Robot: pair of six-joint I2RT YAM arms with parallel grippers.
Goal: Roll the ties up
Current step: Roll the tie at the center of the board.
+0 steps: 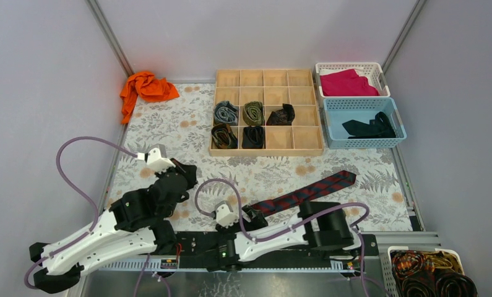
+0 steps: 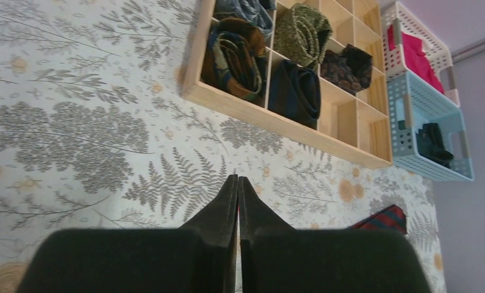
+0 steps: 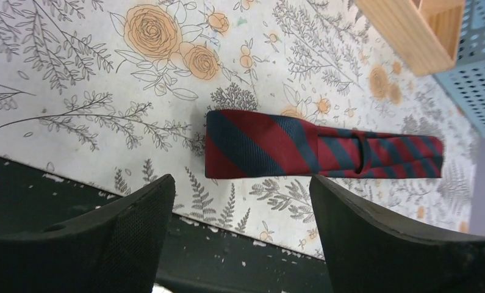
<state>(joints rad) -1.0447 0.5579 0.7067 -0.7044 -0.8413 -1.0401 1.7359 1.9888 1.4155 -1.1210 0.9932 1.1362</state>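
Where the striped tie (image 1: 302, 193) lies: flat on the worktop (image 1: 169, 124), stretched slantwise in front of the wooden tray (image 1: 267, 150), near the right arm.
How it will handle: light, soft and limp, I judge; it can slip and unroll when you release it.
Where you take hold: at the blunt near end, pinching across the full width.
Your right fingers (image 3: 136, 226): spread wide, empty, hanging over that end.
Your left fingers (image 2: 227, 207): pressed together, well apart from the tie.
Writing: none that can be read.

floral-print table (image 1: 169, 124) | near edge: flat navy-red striped fabric tie (image 1: 305, 193) | far centre: wooden grid tray (image 1: 266, 150) | far left: crumpled orange cloth (image 1: 145, 88) | far right: white plastic basket (image 1: 348, 64), blue plastic basket (image 1: 364, 144)
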